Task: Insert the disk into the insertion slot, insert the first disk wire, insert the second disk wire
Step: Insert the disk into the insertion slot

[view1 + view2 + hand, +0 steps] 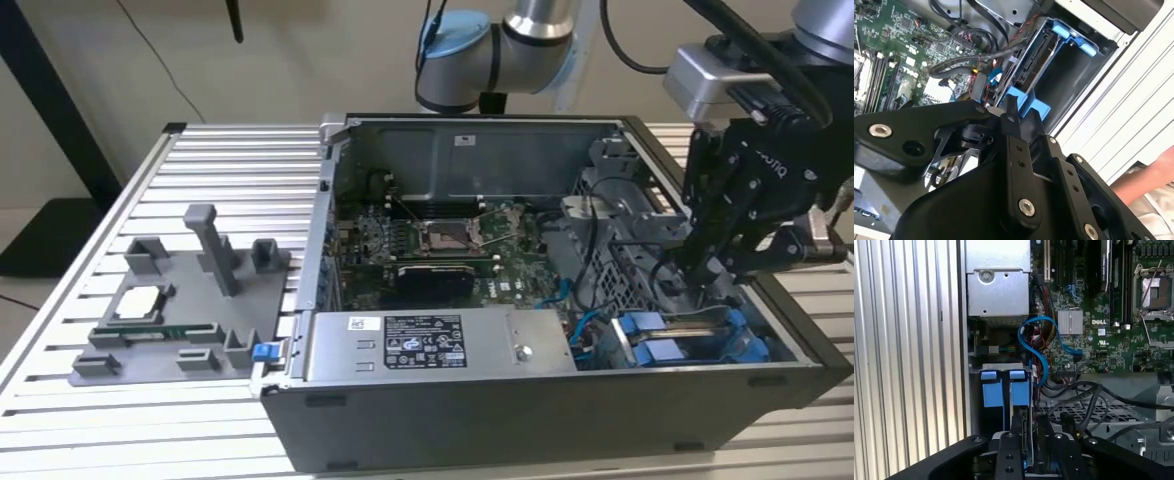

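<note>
The arm (534,40) reaches in from the back of the table (227,160), elbow high, wrist bent straight down. The gripper (691,278) points into the open case (534,420), at its near corner on the exterior view's right. And there is the disk (694,322), standing on edge in that corner, silver between blue carrier pieces.

In the second wrist view the gripper (1021,116) sits right at the blue carrier end of the disk (1024,100), which runs away into the slot (1079,80), a dark bay just inside the case wall. In the first wrist view the gripper (1031,427) straddles the disk's thin edge (1025,440). Clamped or let go? I cannot tell from here.

Labels now: a white sticker with black print lies on the silver power supply (441,345), and a small pale one is on the case's back wall. The board (441,240) carries white lettering.

Room is tight. The case wall runs close along one side of the disk, with slatted table just past it. On the other side a blue cable (1046,335) loops and black cables crowd near the gripper. Above the case the space is open. A grey parts tray (174,300) lies well apart on the exterior view's left. A person's arm (1154,175) shows beside the table edge in the second wrist view.
</note>
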You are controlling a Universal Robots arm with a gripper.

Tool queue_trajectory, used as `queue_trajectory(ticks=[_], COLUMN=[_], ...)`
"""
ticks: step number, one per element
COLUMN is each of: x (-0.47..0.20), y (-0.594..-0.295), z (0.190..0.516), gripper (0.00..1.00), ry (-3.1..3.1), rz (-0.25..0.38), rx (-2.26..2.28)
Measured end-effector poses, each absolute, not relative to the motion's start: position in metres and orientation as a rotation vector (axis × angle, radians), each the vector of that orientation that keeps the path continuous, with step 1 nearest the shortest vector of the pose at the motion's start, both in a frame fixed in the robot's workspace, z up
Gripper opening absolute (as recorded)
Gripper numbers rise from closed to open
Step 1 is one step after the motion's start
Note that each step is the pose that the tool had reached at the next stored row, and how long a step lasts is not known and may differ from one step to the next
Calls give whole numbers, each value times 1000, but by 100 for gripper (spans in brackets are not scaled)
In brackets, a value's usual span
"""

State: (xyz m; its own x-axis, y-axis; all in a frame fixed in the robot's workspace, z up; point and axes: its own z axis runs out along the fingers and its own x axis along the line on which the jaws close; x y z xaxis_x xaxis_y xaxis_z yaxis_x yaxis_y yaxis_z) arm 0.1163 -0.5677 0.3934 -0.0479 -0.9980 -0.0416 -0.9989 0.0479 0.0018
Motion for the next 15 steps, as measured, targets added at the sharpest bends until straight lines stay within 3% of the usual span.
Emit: queue_trajectory(ticks=[1,2,15], x=[116,116,113], y=[-566,-564,-537], z=[394,394,385], gripper=[0,100,100], ry=[2253,2253,2231], rz=[47,47,17], rx=[-2147,-2147,-2138])
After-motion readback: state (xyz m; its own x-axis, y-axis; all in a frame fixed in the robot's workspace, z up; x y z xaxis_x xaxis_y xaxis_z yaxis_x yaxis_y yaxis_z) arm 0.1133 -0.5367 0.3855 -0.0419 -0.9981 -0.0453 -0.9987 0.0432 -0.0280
